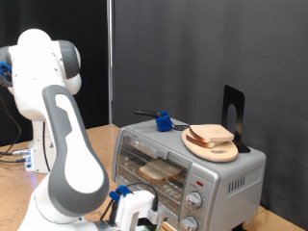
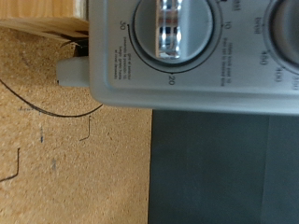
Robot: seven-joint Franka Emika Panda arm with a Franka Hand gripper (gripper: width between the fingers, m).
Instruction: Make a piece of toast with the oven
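The gripper (image 1: 144,214) sits low at the front of the oven (image 1: 192,168), just before the door and beside the knob panel, at the bottom edge of the exterior view. Its fingers are not clearly visible in either view, so it cannot be determined whether the jaws are apart or together. Nothing is seen between them.

The wrist view shows one round knob (image 2: 168,28) of the oven at close range, with printed numerals around its dial, set in the grey front panel. A second knob (image 2: 285,23) appears partly at the picture's edge. Below the oven in this view lie a light brown board surface (image 2: 65,140) with a thin dark cable (image 2: 47,107) across it, and a dark curtain area (image 2: 224,173).

In the exterior view, the oven door is shut. Behind its glass window, the piece of toast (image 1: 160,171) lies flat on the wire rack inside the oven.

On top of the oven, towards the knob end, rests a round wooden plate (image 1: 214,146) carrying two stacked bread slices (image 1: 210,134). Beside it, nearer the middle of the oven top, is a small blue object (image 1: 165,121). A black stand (image 1: 234,115) rises behind the plate.

To the left of the oven, the white robot arm (image 1: 58,125) stands before a dark curtain (image 1: 212,48).
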